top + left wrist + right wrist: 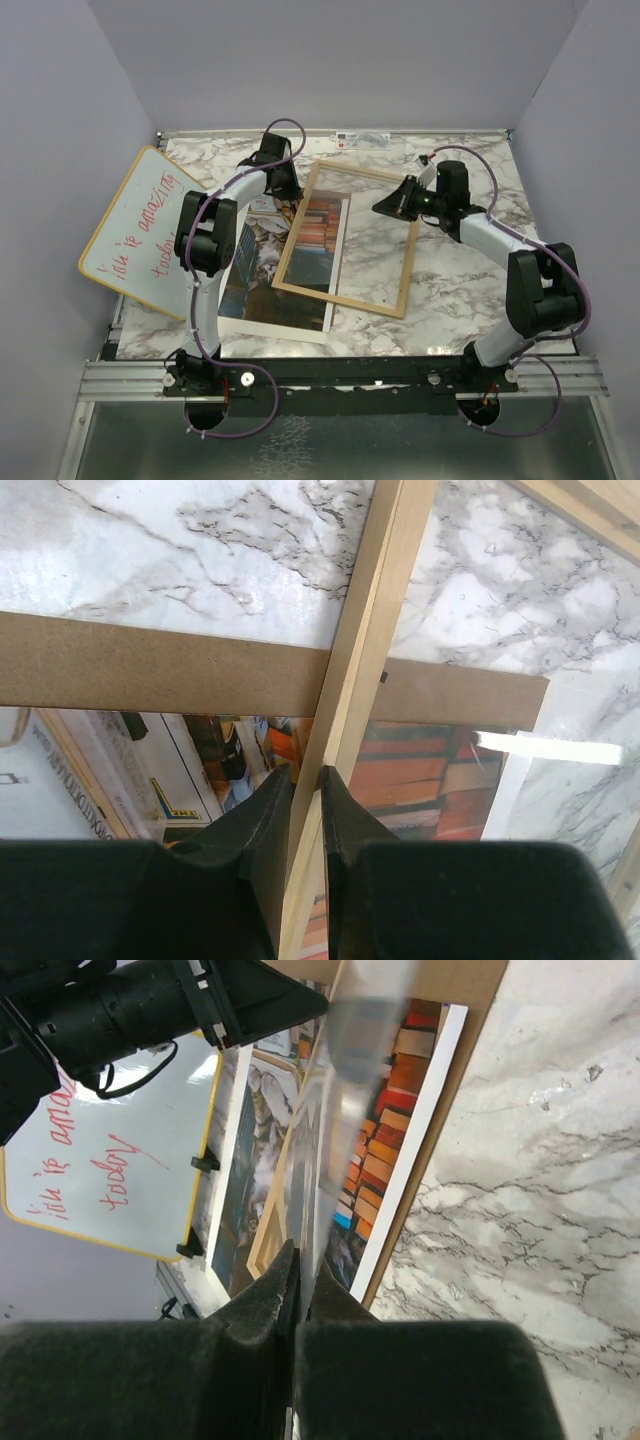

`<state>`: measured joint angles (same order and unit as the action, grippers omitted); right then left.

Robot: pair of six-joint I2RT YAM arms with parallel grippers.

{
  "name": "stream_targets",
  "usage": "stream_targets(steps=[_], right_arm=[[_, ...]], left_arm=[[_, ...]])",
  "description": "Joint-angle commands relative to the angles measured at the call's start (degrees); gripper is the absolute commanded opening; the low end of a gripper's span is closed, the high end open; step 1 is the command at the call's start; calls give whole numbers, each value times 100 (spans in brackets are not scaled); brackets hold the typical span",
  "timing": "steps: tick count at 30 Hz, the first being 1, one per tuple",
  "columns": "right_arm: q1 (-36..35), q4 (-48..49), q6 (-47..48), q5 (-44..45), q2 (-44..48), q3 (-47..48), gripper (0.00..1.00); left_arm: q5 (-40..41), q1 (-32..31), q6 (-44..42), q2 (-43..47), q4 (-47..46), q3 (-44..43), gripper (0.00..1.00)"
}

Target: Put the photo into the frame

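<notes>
Photo (pixel 255 270) lies face up on the marble worktop (pixel 450 290), near-left of centre, cat and book stacks showing. A brown backing board (pixel 150 675) sits under it and juts out past its far edge. Frame (pixel 340 299) sits askew over the photo's right part. Its left rail crosses the print, so the books show through the pane while the cat side lies outside the wood. Left tool (pixel 305 772) is at the far end of that left rail. Its fingers (pixel 265 815) are slightly apart with the rail running between them; cannot tell whether they press on the wood. Right tool (pixel 300 1255) is at the frame's far-right side, fingertips together and pinching a thin pale strip that rises blurred toward the lens, which reads as a clear plastic sheet or film. Whiteboard (pixel 140 225) with red handwriting and a yellow rim lies at the left border of the worktop, beside the photo, partly overhanging.
</notes>
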<state>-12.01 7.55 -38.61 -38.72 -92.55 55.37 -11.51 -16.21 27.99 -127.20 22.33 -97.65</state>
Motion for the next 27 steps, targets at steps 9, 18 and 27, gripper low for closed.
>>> stream_targets(steps=[9, 18, 27], right_arm=[[-21, 222, -408, 431, 389, -594, 1], [-21, 159, -686, 751, 422, -752, 1], [49, 343, -1188, 598, 201, -935, 1]], left_arm=[[250, -14, -230, -393, 422, 286, 21], [213, -14, -258, -424, 432, 320, 27], [167, -23, -268, -438, 424, 349, 27]])
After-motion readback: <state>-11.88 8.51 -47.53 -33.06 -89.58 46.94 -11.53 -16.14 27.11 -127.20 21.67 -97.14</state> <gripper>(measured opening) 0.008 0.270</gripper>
